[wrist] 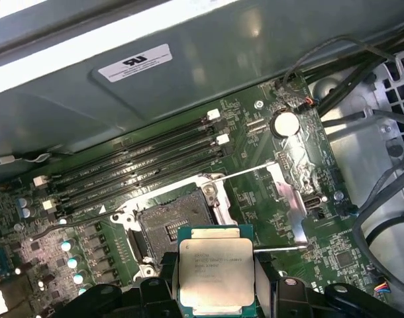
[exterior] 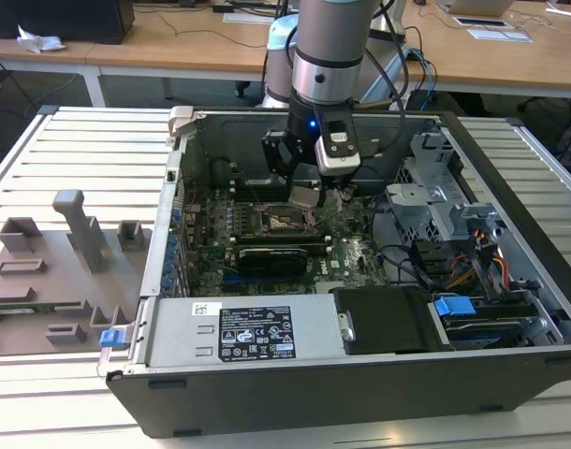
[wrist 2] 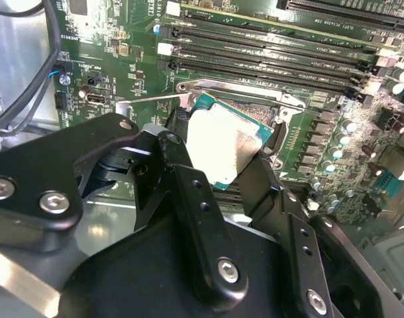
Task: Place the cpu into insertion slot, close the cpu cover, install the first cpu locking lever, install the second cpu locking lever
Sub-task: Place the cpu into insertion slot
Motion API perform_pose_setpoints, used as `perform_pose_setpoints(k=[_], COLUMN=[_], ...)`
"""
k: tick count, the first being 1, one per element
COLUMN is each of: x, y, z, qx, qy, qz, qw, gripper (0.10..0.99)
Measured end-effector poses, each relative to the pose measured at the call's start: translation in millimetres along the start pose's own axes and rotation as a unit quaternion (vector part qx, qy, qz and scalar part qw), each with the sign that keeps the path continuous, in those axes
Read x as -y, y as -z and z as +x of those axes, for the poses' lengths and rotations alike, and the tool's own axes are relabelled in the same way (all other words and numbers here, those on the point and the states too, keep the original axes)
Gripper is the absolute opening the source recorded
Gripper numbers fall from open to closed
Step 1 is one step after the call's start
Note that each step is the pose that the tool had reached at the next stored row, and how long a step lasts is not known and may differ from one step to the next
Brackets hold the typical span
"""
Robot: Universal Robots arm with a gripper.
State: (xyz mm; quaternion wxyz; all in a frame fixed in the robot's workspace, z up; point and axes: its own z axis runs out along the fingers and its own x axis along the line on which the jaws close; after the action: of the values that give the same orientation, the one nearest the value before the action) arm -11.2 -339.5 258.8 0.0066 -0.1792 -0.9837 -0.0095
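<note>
My gripper (exterior: 307,194) hangs inside the open computer case, shut on the cpu (wrist: 215,270), a flat square chip with a pale metal top and teal edges. Black fingers (wrist: 166,275) press its two opposite sides. The cpu (wrist 2: 223,147) hovers just above and slightly off the open insertion slot (wrist: 170,222), whose dark contact field is bare. The cpu cover (wrist: 286,195), a silvery frame, stands swung up beside the slot. Two thin wire levers (wrist: 245,173) stick out unlatched.
Memory slots (wrist: 136,165) run along the far side of the slot. Cables (wrist: 381,199), a drive cage (exterior: 435,201) and the power supply (exterior: 257,332) ring the motherboard (exterior: 351,257). Grey fixtures (exterior: 75,234) stand on the table at the exterior view's left.
</note>
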Motion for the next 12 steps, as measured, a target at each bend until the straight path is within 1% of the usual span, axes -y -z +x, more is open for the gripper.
perform_pose_setpoints(k=[6, 8, 12], x=[0.0, 0.0, 0.0], y=[-0.1, -0.2, -0.2], z=[0.0, 0.0, 0.0], qx=[0.0005, 0.0008, 0.0010], qy=[-0.018, -0.028, -0.038], qz=[0.0002, 0.0004, 0.0005], qw=[0.9998, 0.9996, 0.9993], gripper=[0.545, 0.545, 0.545])
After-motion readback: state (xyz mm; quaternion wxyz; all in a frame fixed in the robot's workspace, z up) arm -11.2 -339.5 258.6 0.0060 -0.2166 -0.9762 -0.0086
